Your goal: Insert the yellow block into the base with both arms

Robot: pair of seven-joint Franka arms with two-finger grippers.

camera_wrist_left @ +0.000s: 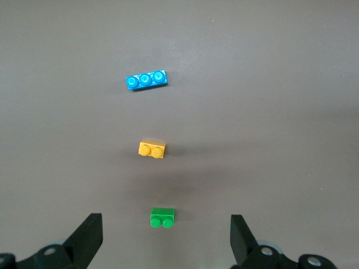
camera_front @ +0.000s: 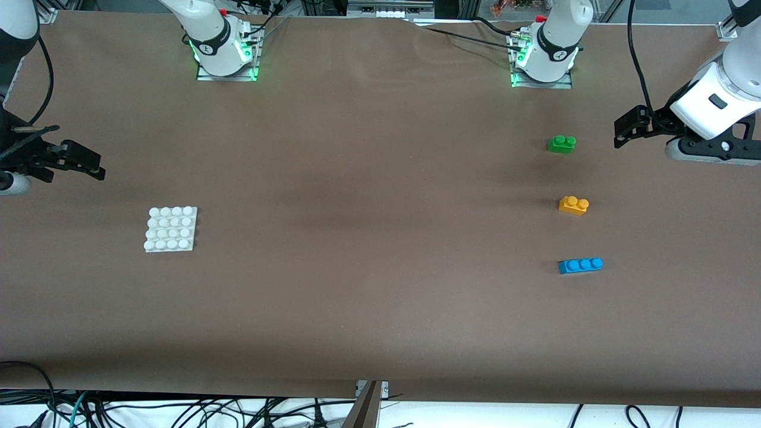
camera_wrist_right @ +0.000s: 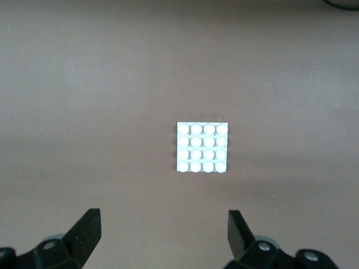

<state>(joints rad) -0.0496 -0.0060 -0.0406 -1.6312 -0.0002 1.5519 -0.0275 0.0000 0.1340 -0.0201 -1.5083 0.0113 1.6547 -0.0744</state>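
1. Bricks lie in a row at the left arm's end of the bench (camera_front: 368, 196): the green brick (camera_front: 562, 144) toward twelve o'clock, the yellow block (camera_front: 574, 205) in the middle, the blue brick (camera_front: 580, 265) toward six o'clock, nearest the front camera.
2. Left gripper (camera_front: 624, 134) hangs wide and empty above the bench edge; the yellow block lies at roughly seven o'clock from it, well apart, untouched.
3. In the left wrist view the gripper (camera_wrist_left: 165, 238) frames the green brick (camera_wrist_left: 162, 217), with the yellow block (camera_wrist_left: 152, 148) past it, then the blue brick (camera_wrist_left: 146, 80).
4. Base (camera_front: 171, 229) sits flat at the right arm's end, well apart from the yellow block.
5. Right gripper (camera_front: 89, 166) hangs wide and empty, the base at about five o'clock from it; its wrist view shows the gripper (camera_wrist_right: 162, 235) and the base (camera_wrist_right: 202, 147).
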